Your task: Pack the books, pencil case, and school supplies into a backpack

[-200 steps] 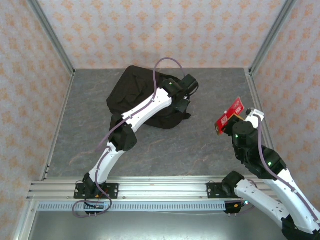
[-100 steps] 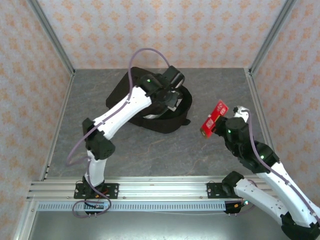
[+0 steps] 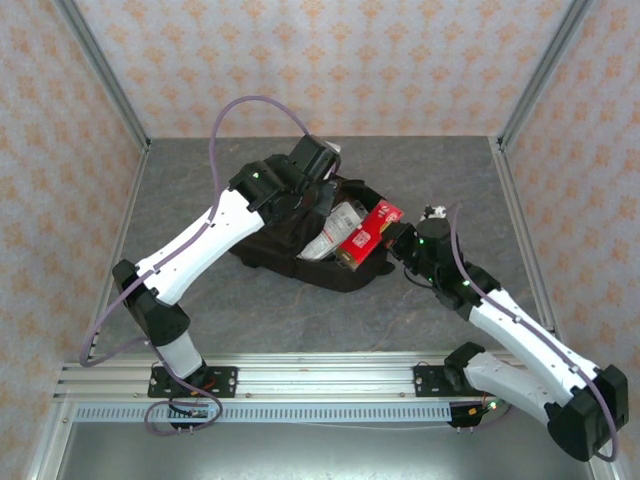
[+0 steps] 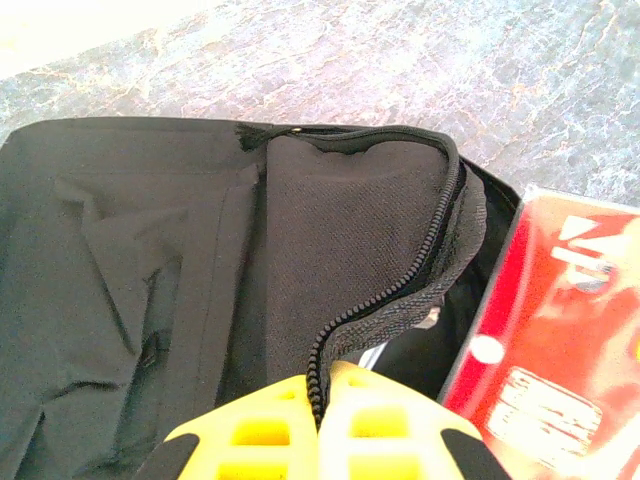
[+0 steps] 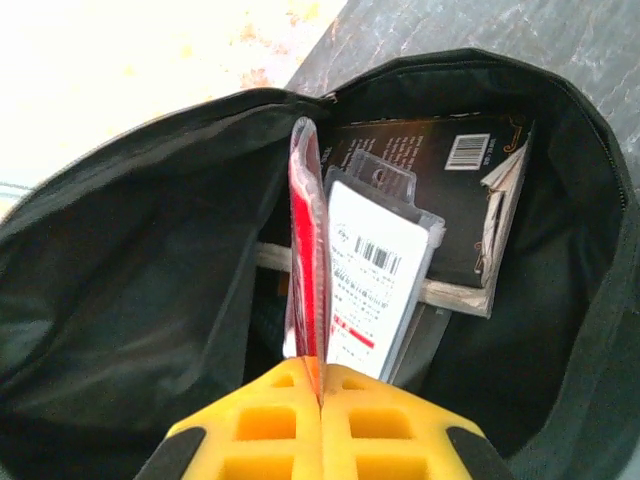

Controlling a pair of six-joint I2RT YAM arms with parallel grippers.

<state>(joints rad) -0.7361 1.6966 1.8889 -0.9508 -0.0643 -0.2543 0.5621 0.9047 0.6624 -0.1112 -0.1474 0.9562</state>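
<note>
The black backpack (image 3: 270, 240) lies mid-table with its mouth held open. My left gripper (image 3: 322, 190) is shut on the zip edge (image 4: 400, 290) of its flap, lifting it; the yellow fingertips (image 4: 322, 395) pinch the zipper. My right gripper (image 3: 394, 240) is shut on the red packet (image 3: 368, 228), which stands edge-on (image 5: 305, 240) in the opening. Behind it inside the bag are a white-and-red card (image 5: 375, 280) with a barcode and a black book (image 5: 440, 185). The red packet (image 4: 560, 340) also sits at the right of the left wrist view. The pencil case is out of view.
Grey stone-patterned tabletop (image 3: 420, 170) surrounds the bag, walled by patterned panels with metal posts (image 3: 100, 70) at the back corners. The arms' mounting rail (image 3: 320, 375) runs along the near edge.
The left arm has swung left while raising the backpack's flap, opening the bag. The right arm has carried the red packet left and down from mid-air into the opening.
</note>
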